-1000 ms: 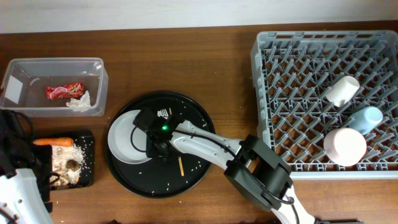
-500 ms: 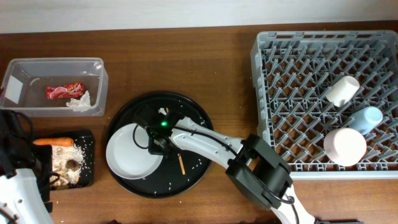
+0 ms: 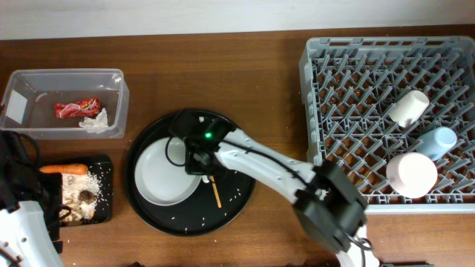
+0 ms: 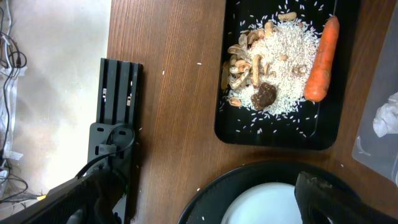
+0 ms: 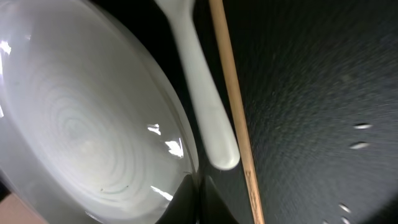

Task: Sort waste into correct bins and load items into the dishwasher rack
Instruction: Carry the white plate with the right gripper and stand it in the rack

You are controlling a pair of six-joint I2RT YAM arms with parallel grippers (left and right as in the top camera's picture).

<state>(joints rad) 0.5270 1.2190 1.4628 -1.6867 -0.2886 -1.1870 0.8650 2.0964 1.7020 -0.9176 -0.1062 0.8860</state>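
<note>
The right hand point(image 5: 199, 196) is pinched shut on the rim of the white plate point(image 3: 163, 176), which is being lifted off the round black tray point(image 3: 236, 200). The left hand point(image 4: 208, 202) is spread wide apart.

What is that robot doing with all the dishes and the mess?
It is clearing up after a meal. The right gripper is pinched shut on the rim of the white plate, which is being lifted off the round black tray, where a fork and a chopstick lie. The left gripper hangs open, holding nothing. A white cup, a pale blue cup and a bowl already sit in the grey rack.
</note>
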